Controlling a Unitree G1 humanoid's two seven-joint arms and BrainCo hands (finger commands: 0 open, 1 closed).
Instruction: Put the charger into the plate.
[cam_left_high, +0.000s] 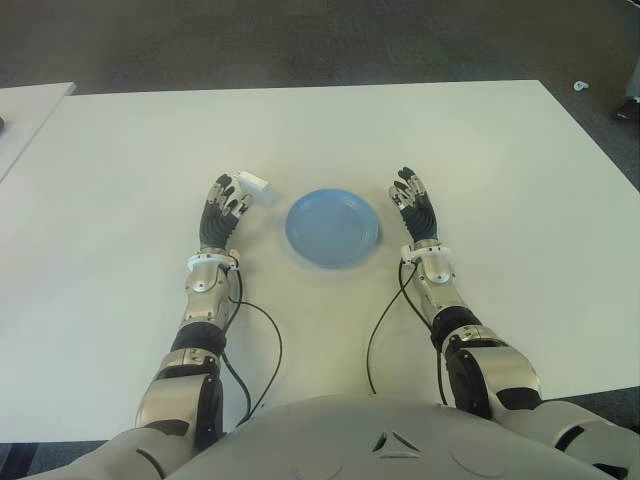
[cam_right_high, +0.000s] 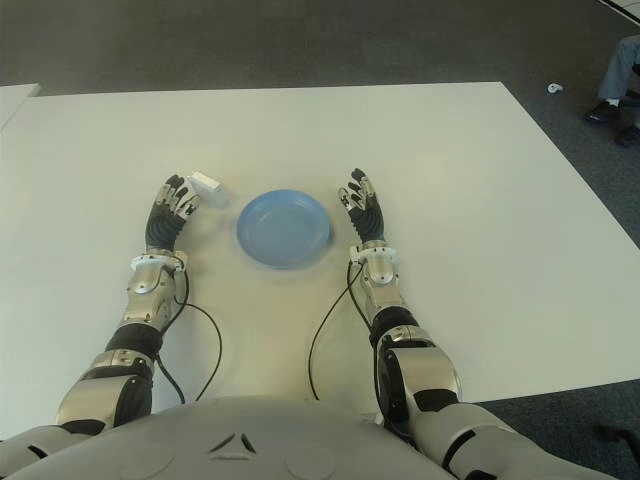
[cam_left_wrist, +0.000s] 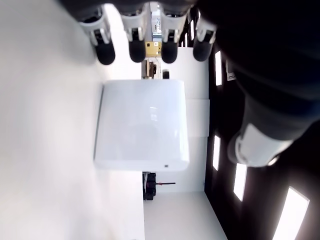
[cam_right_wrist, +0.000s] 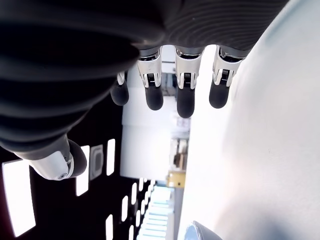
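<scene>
So our left hand (cam_left_high: 224, 210) is sitting with fingers loosely spread, holding nothing, and the white charger (cam_left_high: 254, 185) is right off its fingertips on the table (cam_left_high: 120, 160), just left of the blue plate (cam_left_high: 333, 228). Biggest risk we see: it's a smooth boxy block standing on its edge, so if our fingers close too early we'll probably just nudge it further away or spin it instead of getting under it. A shaky pinch could also drop it short of the plate or clip the rim and shove the plate. Right hand (cam_left_high: 414, 205) is idle, also open, just right of the plate.
</scene>
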